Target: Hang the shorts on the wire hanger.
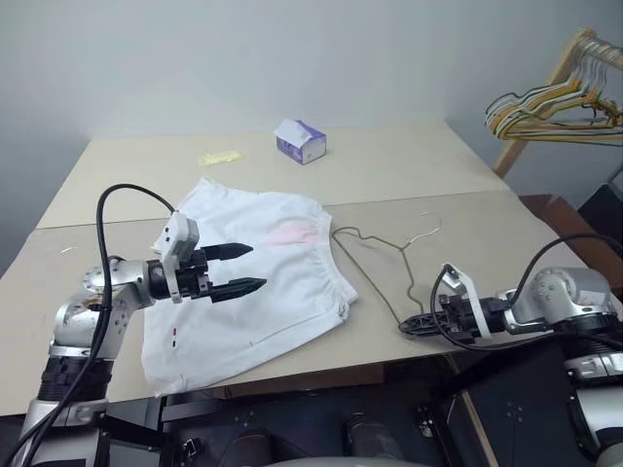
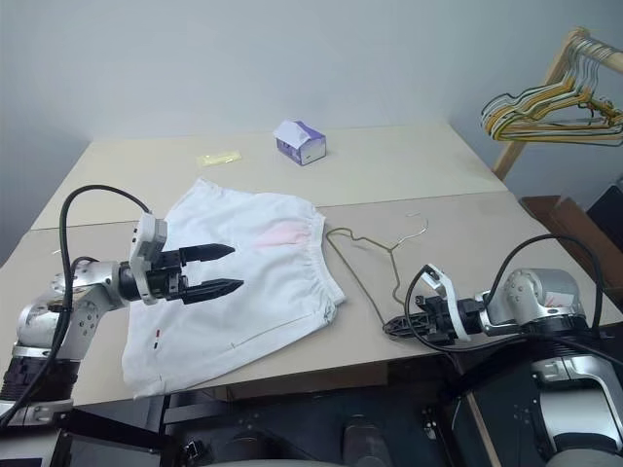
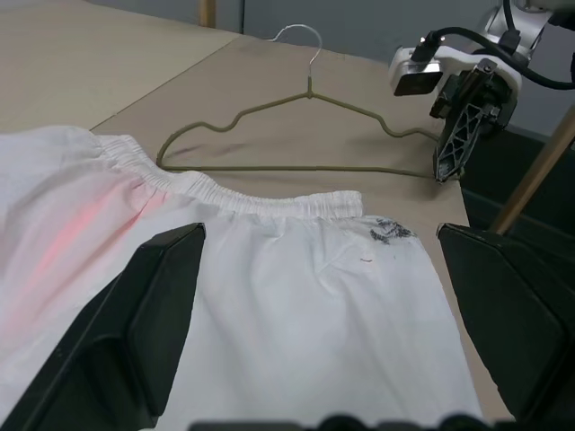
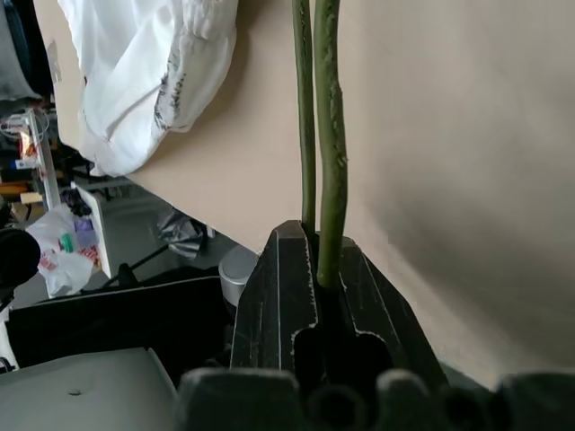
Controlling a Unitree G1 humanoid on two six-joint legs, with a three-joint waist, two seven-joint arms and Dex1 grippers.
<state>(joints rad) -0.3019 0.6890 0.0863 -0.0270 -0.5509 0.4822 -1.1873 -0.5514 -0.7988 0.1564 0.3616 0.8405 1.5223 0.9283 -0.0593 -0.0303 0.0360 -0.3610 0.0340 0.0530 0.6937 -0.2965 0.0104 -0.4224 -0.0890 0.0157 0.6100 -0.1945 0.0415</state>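
**Shorts flat on the table, hanger pinched at its near corner**

Setup is a pale beige tabletop (image 1: 409, 175) made of two boards butted together with a seam running across, plain grey-white wall behind. At about 2 o'clock, off the table, a wooden rack (image 1: 545, 92) carries a bunch of yellow, green and white wire hangers (image 1: 545, 112).

The white cloth shorts with the gathered elastic waistband (image 1: 263, 292) lie spread flat left of centre, waistband toward 3 o'clock, leg hems toward 9 and the near edge. Faint pink patch near the waistband, small red and black mark by a hem.

The thin olive-grey wire hanger (image 1: 375, 263) lies flat just beside the waistband, long axis running roughly 11 to 5, small hook pointing off to 2 o'clock.

Right gripper (image 1: 414, 325) is clamped tight on the hanger's near corner at the table edge. Left gripper (image 1: 243, 269) hovers over the shorts, black fingers spread wide, holding nothing.

At 12 o'clock sits a small white-and-purple box (image 1: 300, 141), contents not visible, with a yellow scrap (image 1: 219, 157) near it.
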